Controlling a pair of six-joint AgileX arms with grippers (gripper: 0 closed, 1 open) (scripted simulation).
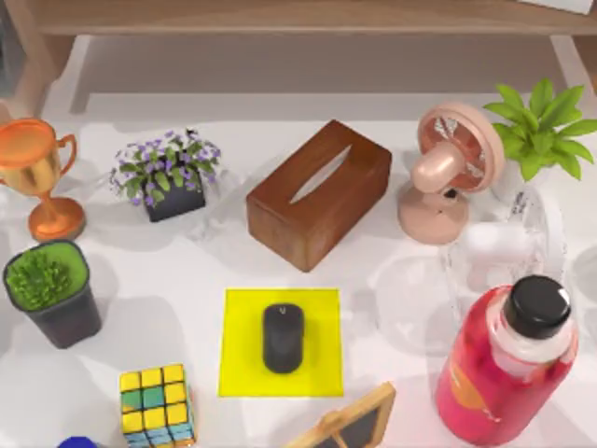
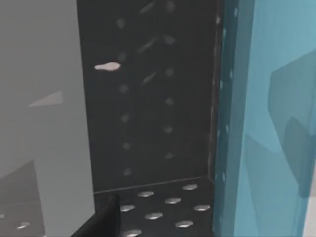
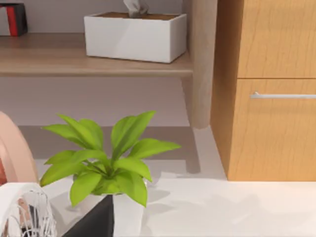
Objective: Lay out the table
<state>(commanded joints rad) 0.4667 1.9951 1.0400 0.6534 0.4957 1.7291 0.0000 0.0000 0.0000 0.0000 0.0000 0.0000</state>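
On the white counter [image 1: 392, 308], a dark pot [image 1: 63, 313] at left holds a green plant; the pincers' state cannot be told.

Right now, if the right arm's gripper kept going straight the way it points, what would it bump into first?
Judging by the right wrist view, probably the leafy green plant directly ahead, beside the white fan. Past it stands the wooden cabinet. Depth is hard to judge, so this is a guess.
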